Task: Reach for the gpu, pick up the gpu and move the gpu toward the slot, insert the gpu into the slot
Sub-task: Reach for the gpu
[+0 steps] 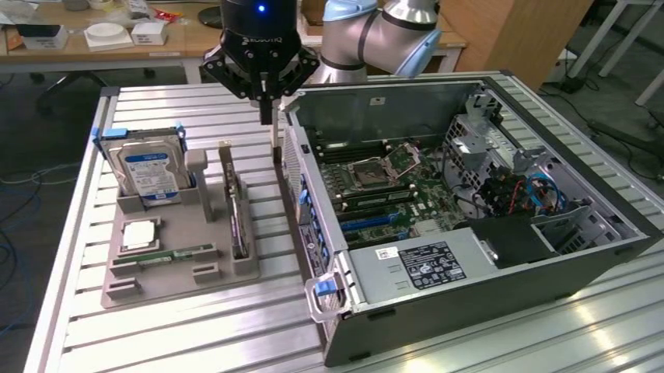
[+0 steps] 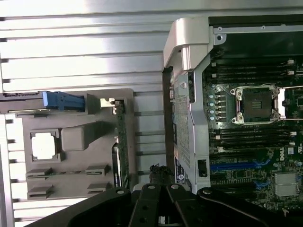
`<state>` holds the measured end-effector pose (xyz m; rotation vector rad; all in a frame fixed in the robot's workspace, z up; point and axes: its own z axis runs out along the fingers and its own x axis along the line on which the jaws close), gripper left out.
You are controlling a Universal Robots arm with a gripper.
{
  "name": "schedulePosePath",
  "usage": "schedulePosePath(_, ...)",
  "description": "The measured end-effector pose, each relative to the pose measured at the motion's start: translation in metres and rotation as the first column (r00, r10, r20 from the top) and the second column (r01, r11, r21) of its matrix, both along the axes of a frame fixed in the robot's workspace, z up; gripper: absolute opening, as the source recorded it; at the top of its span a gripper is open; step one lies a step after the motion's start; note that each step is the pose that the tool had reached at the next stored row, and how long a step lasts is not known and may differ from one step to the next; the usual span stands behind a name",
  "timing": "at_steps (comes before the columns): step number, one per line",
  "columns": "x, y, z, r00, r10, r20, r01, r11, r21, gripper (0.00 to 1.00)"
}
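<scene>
Gripper (image 1: 267, 115): jaws squeezed tight together, nothing in them.
Gpu (image 1: 236, 214): stands on its edge in the gray holder (image 1: 179, 225), lower than the jaws and to the exterior view's left of them, not touching.
Slot (image 1: 365, 224): blue strip inside the open computer case (image 1: 467, 303), lower than the jaws, on their other side.
Hard drive (image 1: 145, 167): farther from the jaws than the gpu.

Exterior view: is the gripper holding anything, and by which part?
The thin black gpu card with a tan end bracket stands in the grey holder, apart from the shut fingers; not held. They pinch nothing else.
</scene>
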<state>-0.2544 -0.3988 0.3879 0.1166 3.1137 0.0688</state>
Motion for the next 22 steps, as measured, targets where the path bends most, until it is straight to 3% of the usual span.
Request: schedulePosePath(22,-0.013,0.0,0.0,1.0,0.0,0.0,0.0,1.0,0.0,0.1)
